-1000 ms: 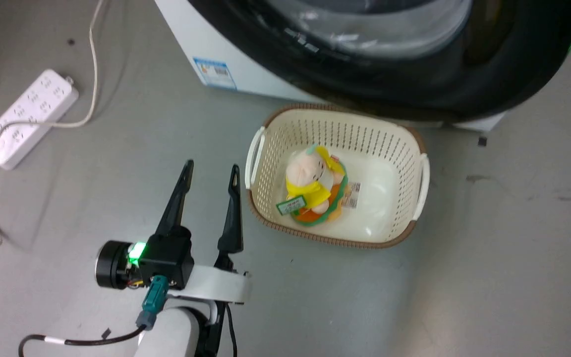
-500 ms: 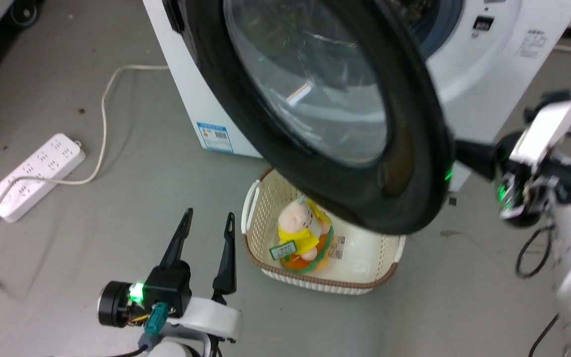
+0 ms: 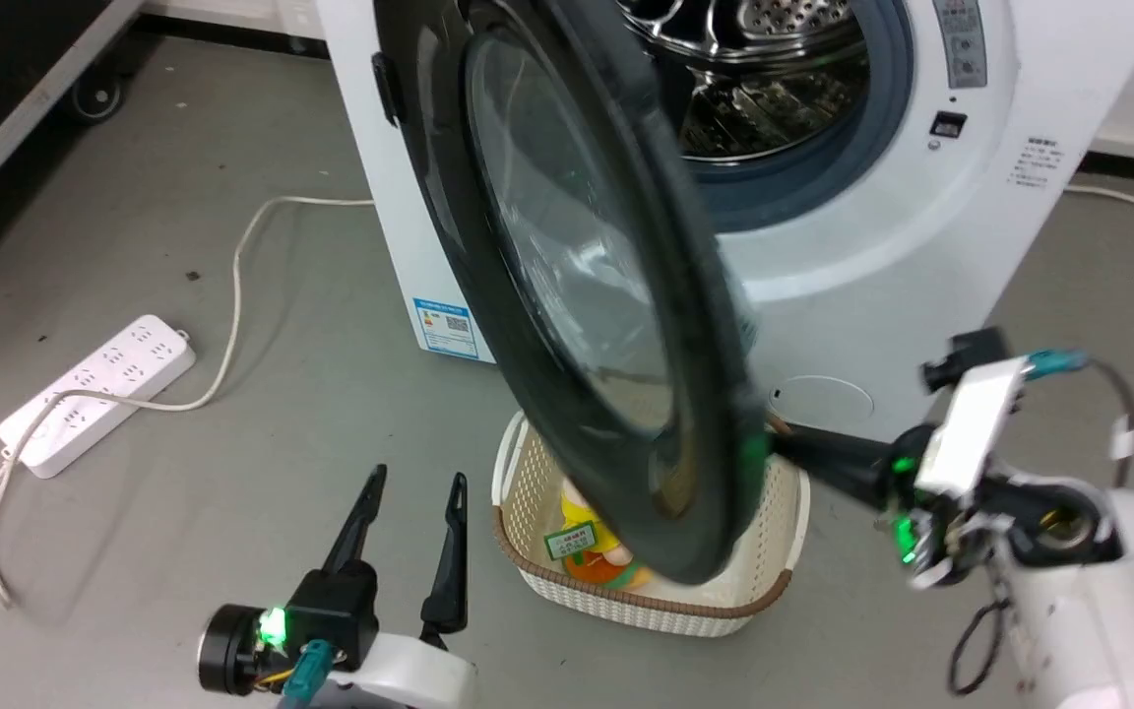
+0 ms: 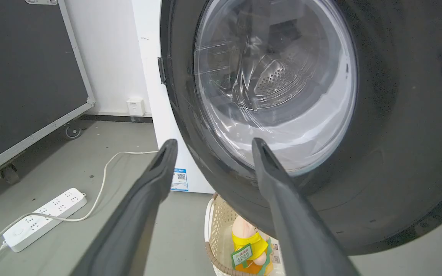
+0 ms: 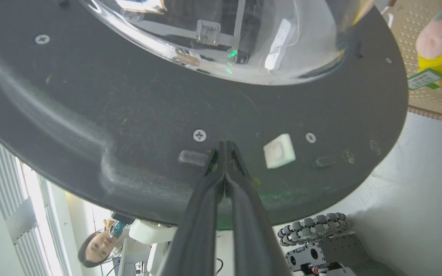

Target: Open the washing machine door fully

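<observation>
The washing machine door (image 3: 587, 295) stands half-open above the basket (image 3: 646, 603); the right gripper (image 5: 225, 147), pinched shut, meets its inner rim; the left gripper (image 3: 416, 477) hangs spread wide; a steady outward push should finish it.

light: bright, even | glare: washing machine door (image 4: 313, 96) | wrist edges: warped

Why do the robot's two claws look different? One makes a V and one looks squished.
The left claw is open, its two fingers spread apart; the right claw is shut, fingers squeezed together. The left claw hangs over the floor beside the basket, touching nothing; the right claw's tips press on the inner side of the washing machine door. Both have two long dark fingers.
</observation>
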Controlling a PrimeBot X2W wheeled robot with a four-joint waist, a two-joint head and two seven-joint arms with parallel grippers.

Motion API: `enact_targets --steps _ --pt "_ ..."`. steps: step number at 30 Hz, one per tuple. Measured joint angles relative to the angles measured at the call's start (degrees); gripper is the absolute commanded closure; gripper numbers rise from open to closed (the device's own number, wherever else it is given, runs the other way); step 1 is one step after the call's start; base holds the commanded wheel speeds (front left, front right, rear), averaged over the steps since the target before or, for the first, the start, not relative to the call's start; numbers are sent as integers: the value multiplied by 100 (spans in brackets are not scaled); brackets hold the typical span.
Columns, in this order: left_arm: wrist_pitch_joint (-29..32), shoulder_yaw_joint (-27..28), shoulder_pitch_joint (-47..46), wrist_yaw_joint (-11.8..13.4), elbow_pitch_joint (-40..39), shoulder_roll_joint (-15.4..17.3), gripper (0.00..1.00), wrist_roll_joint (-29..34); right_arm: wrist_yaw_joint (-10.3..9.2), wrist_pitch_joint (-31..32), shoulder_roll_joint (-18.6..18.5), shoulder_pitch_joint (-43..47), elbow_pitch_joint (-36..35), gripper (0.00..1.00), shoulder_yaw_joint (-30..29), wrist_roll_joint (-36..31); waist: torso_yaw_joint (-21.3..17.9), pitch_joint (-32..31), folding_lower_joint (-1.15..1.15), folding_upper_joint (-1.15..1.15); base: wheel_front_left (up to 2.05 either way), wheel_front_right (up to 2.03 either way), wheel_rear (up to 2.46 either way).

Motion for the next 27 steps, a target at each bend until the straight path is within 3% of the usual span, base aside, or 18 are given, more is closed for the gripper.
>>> enact_targets --steps 7,14,15,19,20,21,24,27 --pt "1 -140 149 -71 2 -1 0 -209 0 -409 27 561 -569 100 1091 486 118 -124 0 0 0 0 0" --pt "0 -207 377 -79 22 -1 0 -208 0 -999 42 769 -475 100 1601 964 98 -319 0 0 0 0 0" --pt "0 -177 466 -88 48 -2 0 -208 0 -1580 48 770 -468 0 1515 799 17 -418 0 0 0 0 0" --pt "0 -46 468 -125 24 -1 0 -208 0 -2602 -130 848 -856 0 1321 191 -139 -546 0 0 0 0 0" --pt "0 11 469 -129 14 -3 0 -207 0 -3232 -414 974 -1266 0 1345 -326 -229 -599 1 0 0 0 0" --pt "0 11 469 -129 14 -3 0 -207 0 -3232 -414 974 -1266 0 1345 -326 -229 -599 1 0 0 0 0" --pt "0 135 470 -148 -26 -3 0 -207 1 -4507 -1040 1239 -1869 0 1591 -1507 -380 -671 0 0 0 0 0" --pt "0 260 478 -176 -56 -2 0 -209 2 -5920 -1631 1500 -1861 0 1826 -3190 -546 -737 0 0 0 0 0"
